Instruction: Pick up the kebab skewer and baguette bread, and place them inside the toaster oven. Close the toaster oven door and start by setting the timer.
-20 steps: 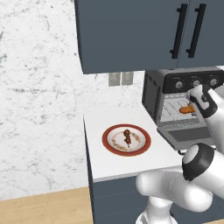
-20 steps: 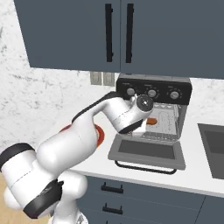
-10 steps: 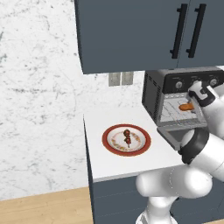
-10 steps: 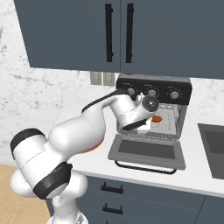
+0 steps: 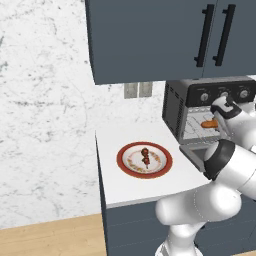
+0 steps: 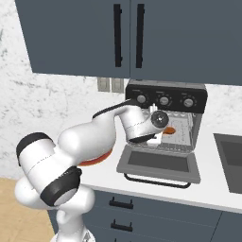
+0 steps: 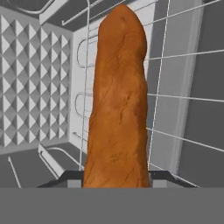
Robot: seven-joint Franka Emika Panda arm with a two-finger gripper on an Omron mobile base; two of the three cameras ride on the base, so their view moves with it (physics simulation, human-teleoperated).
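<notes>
Up at the mouth of the toaster oven [image 6: 165, 118], your gripper [image 7: 116, 177] has the baguette [image 7: 117, 100] clamped between its 2 fingers, and the loaf runs straight away toward 12 o'clock in the hand view, over the thin wire rack [image 7: 183, 100]. From the left base view you can see its orange end [image 5: 209, 123] already inside the cavity, with the oven door [image 6: 160, 163] dropped flat and its bar handle facing you.

That crust looks rough and dry, so it should not slip, and it reads as stiff and light; I'd judge a long loaf held at 1 end will want to droop or swing, so lower it gently. Ease it onto the wires before you let go.

Over at 9 o'clock from the oven, the skewer [image 5: 145, 156] lies on a round red-rimmed plate [image 5: 126, 150] on the white counter [image 5: 115, 185]. It is thin, short and knobbly with dark chunks; take it across the middle chunks, since the bare stick would likely roll. The oven's inner wall is studded grey metal.
</notes>
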